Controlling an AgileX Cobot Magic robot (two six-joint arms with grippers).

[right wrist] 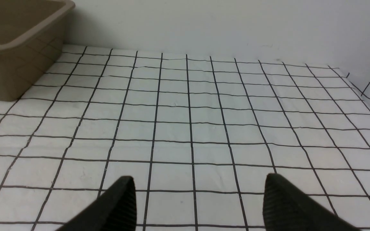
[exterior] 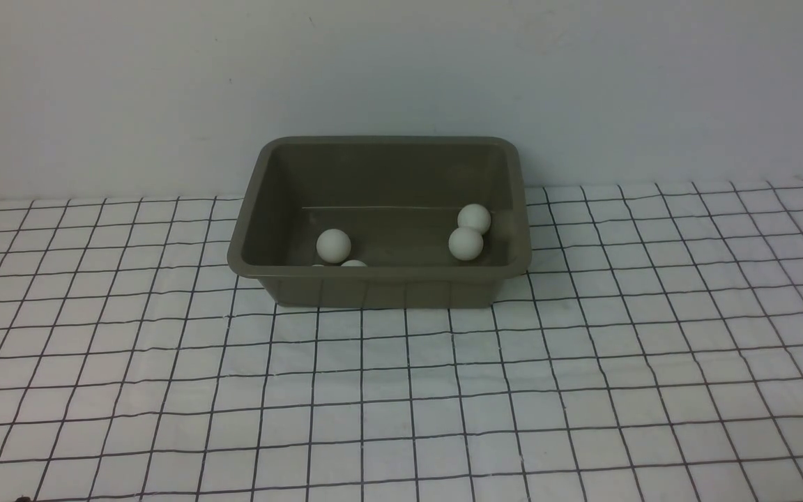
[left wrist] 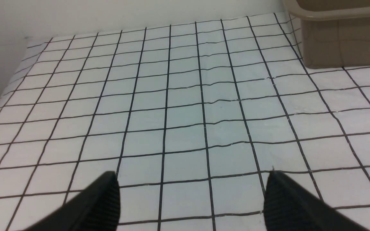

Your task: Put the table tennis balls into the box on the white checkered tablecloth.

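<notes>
The olive-grey box (exterior: 382,279) stands at the back middle of the white checkered tablecloth (exterior: 401,390). Several white table tennis balls lie inside it: one at the left (exterior: 334,245), two touching at the right (exterior: 474,218) (exterior: 465,243), and one half hidden behind the near wall (exterior: 354,263). Neither gripper shows in the front view. In the left wrist view my left gripper (left wrist: 191,175) is open over bare cloth, with the box (left wrist: 342,38) far off. My right gripper (right wrist: 199,178) is also open and empty, with the box (right wrist: 14,48) at a distance.
A plain pale wall (exterior: 401,70) rises right behind the box. The tablecloth's side edges show in the wrist views, one (left wrist: 2,96) beyond the left gripper and one (right wrist: 365,89) beyond the right gripper.
</notes>
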